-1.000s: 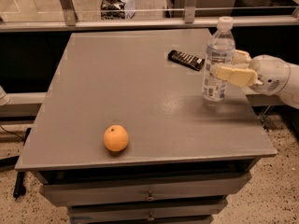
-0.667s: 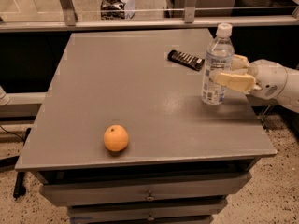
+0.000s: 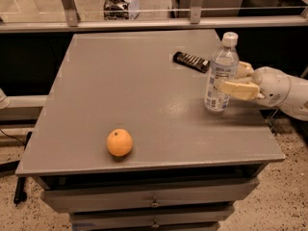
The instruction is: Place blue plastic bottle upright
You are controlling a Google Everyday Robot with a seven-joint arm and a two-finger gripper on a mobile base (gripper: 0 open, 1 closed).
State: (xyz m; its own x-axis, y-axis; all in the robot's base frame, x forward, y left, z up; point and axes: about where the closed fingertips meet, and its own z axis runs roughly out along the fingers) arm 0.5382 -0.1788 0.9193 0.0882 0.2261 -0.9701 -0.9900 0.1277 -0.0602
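The blue plastic bottle [image 3: 222, 61], clear and ribbed with a white cap and a white-blue label, stands upright near the right edge of the grey table [image 3: 139, 95], its base on the tabletop. My gripper [image 3: 229, 78] reaches in from the right and is shut on the bottle at mid-height. One cream finger [image 3: 238, 89] lies across the bottle's near side and the other finger [image 3: 243, 69] shows behind it.
An orange [image 3: 119, 142] sits near the table's front edge, left of centre. A black wrapped snack bar lies just behind and to the left of the bottle. Drawers are below the tabletop. A glass railing runs along the far side.
The gripper and bottle have moved slightly down and left, and the bottle's base now rests on the table. The orange and the snack bar have not moved.
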